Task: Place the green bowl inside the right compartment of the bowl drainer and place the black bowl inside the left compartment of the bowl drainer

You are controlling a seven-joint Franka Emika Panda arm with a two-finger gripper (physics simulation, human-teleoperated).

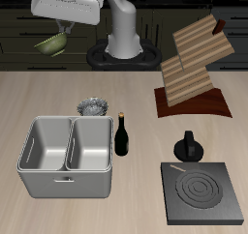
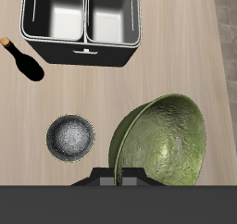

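High above the table's back, my gripper (image 1: 62, 29) is shut on the rim of the olive-green bowl (image 1: 50, 44), which hangs tilted from the fingers. In the wrist view the green bowl (image 2: 167, 140) fills the space by the gripper (image 2: 116, 178), its hollow facing the camera. The black bowl (image 1: 92, 106), silvery with dark speckles, sits on the table just behind the bowl drainer (image 1: 64, 184); it also shows as the black bowl (image 2: 71, 137) in the wrist view. Both wells of the bowl drainer (image 2: 85, 52) hold nothing.
A dark wine bottle (image 1: 123, 135) stands upright beside the drainer, seen lying-like in the wrist view as the bottle (image 2: 24, 61). A wooden rack (image 1: 198, 70) stands farther back. A black stove plate (image 1: 201, 192) and its dark knob (image 1: 188, 147) are near the front.
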